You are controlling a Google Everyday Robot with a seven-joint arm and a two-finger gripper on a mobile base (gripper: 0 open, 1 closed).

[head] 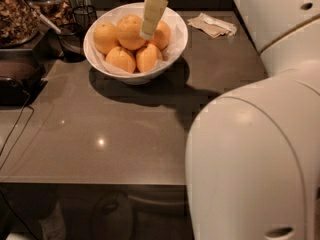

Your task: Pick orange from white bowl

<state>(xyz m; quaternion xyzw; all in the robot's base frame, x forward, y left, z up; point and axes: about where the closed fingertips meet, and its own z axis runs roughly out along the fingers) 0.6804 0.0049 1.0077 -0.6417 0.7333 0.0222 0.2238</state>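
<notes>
At the left edge, dark containers (20,14) and a cable (15,134) are cut off by the frame, and a dark glass cup (70,41) stands just beside the glossy, paper-lined white bowl (176,46). The smooth grey countertop (110,139) runs wide from the bowl to its straight near edge. The dimpled orange (128,33) sits at the bowl's back among four others with the cream gripper (146,33) reaching down at its right side; its opening cannot be told, but it holds nothing. Rightward lie a crumpled napkin (215,25) and the robot's white shell (250,159), which hides the counter's corner.
</notes>
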